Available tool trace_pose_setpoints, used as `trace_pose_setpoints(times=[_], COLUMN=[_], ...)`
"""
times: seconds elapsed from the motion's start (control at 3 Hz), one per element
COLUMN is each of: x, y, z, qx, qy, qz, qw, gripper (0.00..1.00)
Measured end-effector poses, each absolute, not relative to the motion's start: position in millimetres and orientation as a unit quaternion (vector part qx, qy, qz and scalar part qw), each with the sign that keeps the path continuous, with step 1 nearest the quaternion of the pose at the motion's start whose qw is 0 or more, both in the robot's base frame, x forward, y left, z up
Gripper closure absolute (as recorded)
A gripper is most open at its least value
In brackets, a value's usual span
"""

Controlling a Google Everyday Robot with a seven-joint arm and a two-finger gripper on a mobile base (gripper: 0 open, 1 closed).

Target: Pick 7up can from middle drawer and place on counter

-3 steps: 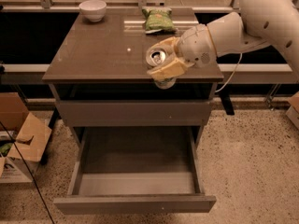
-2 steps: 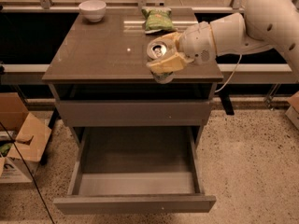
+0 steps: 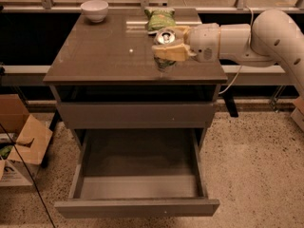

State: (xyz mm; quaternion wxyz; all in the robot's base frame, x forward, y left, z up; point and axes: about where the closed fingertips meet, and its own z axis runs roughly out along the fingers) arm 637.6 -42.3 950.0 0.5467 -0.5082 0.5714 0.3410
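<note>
Above the counter (image 3: pixel 95 56), the claw (image 3: pixel 164 51) grips the 7up can (image 3: pixel 165 36) upright, pull-tab top upward.

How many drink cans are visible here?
1. The small silvery green-labelled 7up can is in the tan two-finger gripper over the right side of the glossy grey-brown counter. The open grey middle drawer holds none; others could hide behind the closed drawer front.
</note>
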Motion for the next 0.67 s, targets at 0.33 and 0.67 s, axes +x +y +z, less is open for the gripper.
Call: trace_pose_setpoints(times=[0.33, 0.67], x=[679.9, 703.5], y=[-58.5, -71.5], z=[953.6, 954.2], qx=[-0.456, -0.427], qy=[0.612, 0.650], qz=[0.307, 0.273], qw=[0.568, 0.566], gripper=[0.98, 0.75])
